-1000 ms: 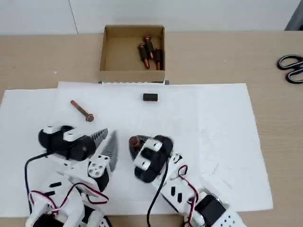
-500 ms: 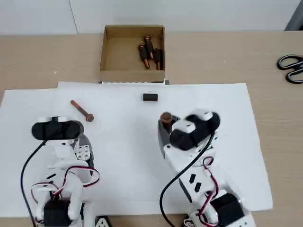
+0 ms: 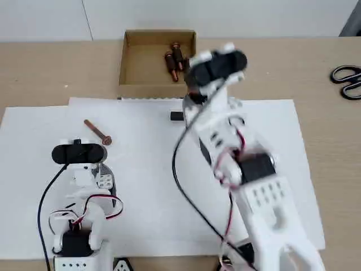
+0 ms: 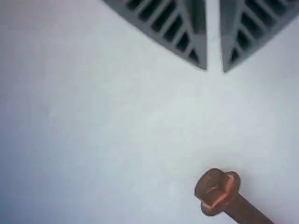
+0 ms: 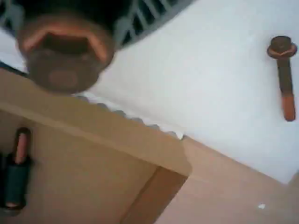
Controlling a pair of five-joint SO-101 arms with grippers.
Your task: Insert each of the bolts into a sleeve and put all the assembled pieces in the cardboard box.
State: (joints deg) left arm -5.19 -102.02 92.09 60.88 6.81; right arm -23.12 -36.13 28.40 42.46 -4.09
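The cardboard box (image 3: 131, 63) stands at the table's far side with assembled bolts (image 3: 175, 60) in its right part. My right gripper (image 3: 194, 94) hangs over the box's near right corner, shut on an assembled bolt (image 5: 63, 52) whose copper head faces the wrist camera. One boxed piece (image 5: 16, 173) lies past the box wall (image 5: 117, 135). A loose bolt (image 3: 97, 132) lies on the white paper (image 3: 271, 169) at the left. My left gripper (image 4: 215, 67) points down at the paper just short of that bolt's head (image 4: 216, 191), fingers nearly together and holding nothing. A black sleeve (image 3: 177, 116) lies near the right arm.
Scissors (image 3: 347, 81) lie at the table's far right edge. The left arm (image 3: 79, 153) stands at the paper's near left. The paper's right half has the right arm reaching across it.
The right arm swung from the middle of the paper up to the box's near edge, carrying the assembled bolt. The left arm turned and now points down near the loose bolt.
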